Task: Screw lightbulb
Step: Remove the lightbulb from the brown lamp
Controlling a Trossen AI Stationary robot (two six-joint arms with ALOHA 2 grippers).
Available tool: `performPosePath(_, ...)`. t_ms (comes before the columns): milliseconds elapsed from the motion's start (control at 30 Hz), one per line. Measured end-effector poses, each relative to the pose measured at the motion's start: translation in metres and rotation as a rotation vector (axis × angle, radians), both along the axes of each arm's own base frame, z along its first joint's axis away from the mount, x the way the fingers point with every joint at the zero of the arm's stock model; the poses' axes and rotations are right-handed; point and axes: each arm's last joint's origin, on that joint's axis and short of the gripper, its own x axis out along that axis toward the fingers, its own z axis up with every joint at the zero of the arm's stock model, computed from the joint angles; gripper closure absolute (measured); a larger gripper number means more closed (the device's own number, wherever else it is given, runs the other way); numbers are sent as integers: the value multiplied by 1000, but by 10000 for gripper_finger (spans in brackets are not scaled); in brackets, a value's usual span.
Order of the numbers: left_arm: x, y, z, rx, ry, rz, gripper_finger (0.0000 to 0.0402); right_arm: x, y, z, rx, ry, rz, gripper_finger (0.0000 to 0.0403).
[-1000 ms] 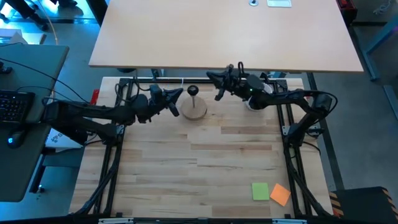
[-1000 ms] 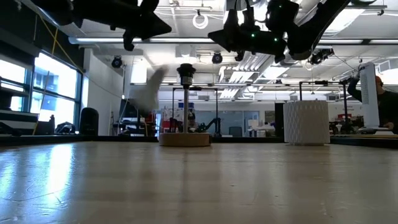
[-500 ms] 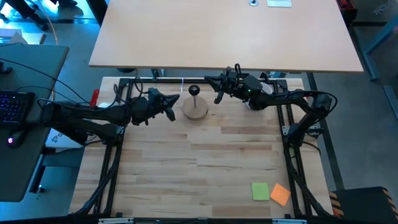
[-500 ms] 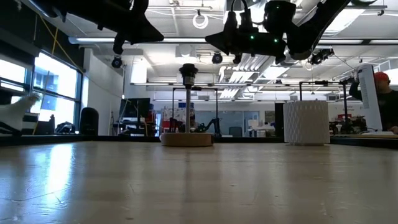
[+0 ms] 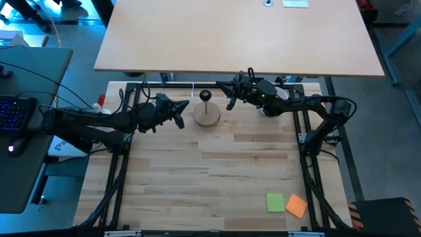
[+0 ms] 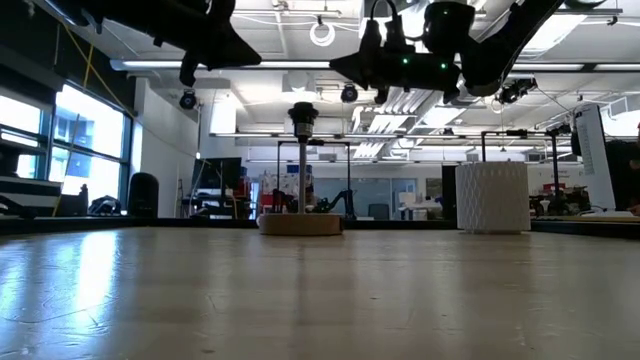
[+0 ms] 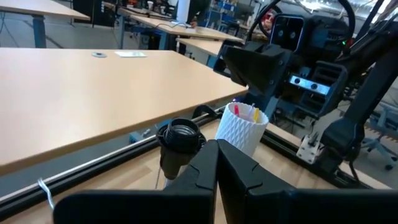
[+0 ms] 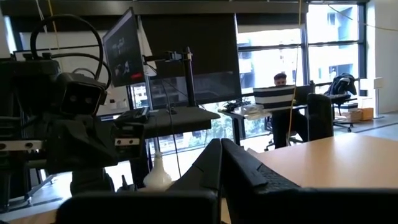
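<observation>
The round wooden stand (image 5: 206, 117) with its black socket post (image 5: 206, 96) stands at the table's far middle; the socket (image 7: 180, 134) is empty. My left gripper (image 5: 179, 115) is shut and empty, in the air just left of the stand. My right gripper (image 5: 230, 100) is shut and empty, in the air just right of the post. A small white bulb-shaped thing (image 8: 157, 177), probably the lightbulb, shows far off toward the table's left side, narrow end up. It seems to be the white spot (image 5: 99, 104) by the left frame rail.
A white ribbed cup (image 6: 492, 197) with coloured contents (image 7: 247, 112) stands at the far right, partly under my right arm. Green (image 5: 275, 202) and orange (image 5: 297, 206) sticky notes lie near the front right corner. A larger desk (image 5: 237, 33) stands beyond the far edge.
A white thing that showed blurred beside the stand, below my left gripper, has flown toward the table's left edge and out of the low view. My left gripper has drawn back a little toward the left edge. The stand has shifted slightly to the right.
</observation>
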Motion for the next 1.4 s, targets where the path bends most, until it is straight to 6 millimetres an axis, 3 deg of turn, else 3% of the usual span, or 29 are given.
performPosePath(1167, -1, 0, -5, 7, 66, -2, 401, 2, -1, -10, 21, 97, -4, 402)
performPosePath(1267, -2, 3, -5, -32, 37, 55, 402, 2, -1, -10, 22, 98, -4, 402)
performPosePath(1400, -4, 19, 13, -63, 196, 144, 402, 2, 0, -10, 36, 94, 4, 402)
